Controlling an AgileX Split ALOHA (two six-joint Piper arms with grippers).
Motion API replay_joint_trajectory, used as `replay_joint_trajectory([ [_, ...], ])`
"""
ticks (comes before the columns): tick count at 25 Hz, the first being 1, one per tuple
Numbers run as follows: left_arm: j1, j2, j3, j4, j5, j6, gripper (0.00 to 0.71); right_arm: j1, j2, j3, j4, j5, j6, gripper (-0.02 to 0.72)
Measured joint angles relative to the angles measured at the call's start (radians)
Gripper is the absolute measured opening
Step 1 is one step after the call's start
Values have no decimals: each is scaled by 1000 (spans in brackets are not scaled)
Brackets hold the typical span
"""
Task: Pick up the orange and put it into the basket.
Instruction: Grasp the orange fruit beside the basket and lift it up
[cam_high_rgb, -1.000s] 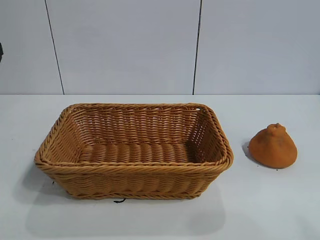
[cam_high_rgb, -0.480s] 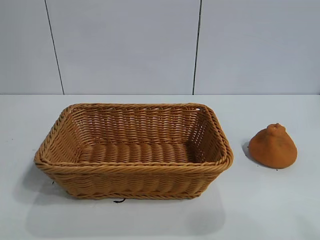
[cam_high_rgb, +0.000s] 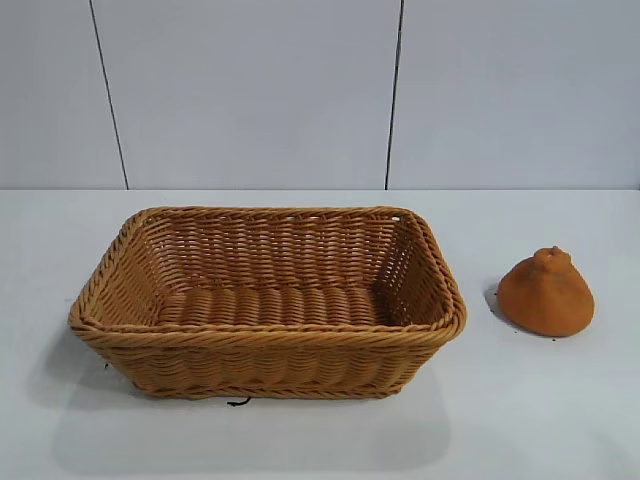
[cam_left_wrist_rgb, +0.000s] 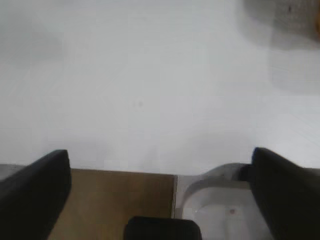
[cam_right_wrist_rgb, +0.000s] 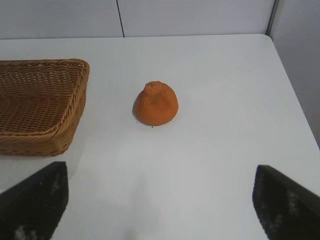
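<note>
The orange (cam_high_rgb: 546, 293), a dull matte lump with a small knob on top, rests on the white table to the right of the basket (cam_high_rgb: 120, 330). The tan woven basket holds nothing. Neither arm shows in the exterior view. In the right wrist view the orange (cam_right_wrist_rgb: 156, 104) lies ahead of my right gripper (cam_right_wrist_rgb: 160, 200), well apart from it, and the basket (cam_right_wrist_rgb: 75, 107) stands beside it. The right gripper's black fingers (cam_right_wrist_rgb: 37, 200) are spread wide with nothing between them. My left gripper (cam_left_wrist_rgb: 160, 192) is open and empty over bare table and a brown surface (cam_left_wrist_rgb: 120, 200).
Grey wall panels stand behind the white table (cam_high_rgb: 560, 420). In the left wrist view the table's edge meets a brown surface and a grey metal base (cam_left_wrist_rgb: 220, 210). The table's right edge (cam_right_wrist_rgb: 292, 100) shows in the right wrist view.
</note>
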Motion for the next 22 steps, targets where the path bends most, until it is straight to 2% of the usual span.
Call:
replay_joint_trajectory([
  [6, 0, -305, 149, -8, -17, 0, 694, 0, 0, 0, 0, 0, 0, 694],
  [14, 0, -604, 157, -37, -36, 0, 694, 0, 0, 0, 7, -4, 0, 694],
  [18, 0, -707, 157, -46, -36, 0, 694, 0, 29, -24, 7, -7, 0, 694],
  [22, 0, -719, 157, -49, -37, 0, 694, 0, 192, -91, 7, -7, 0, 694],
])
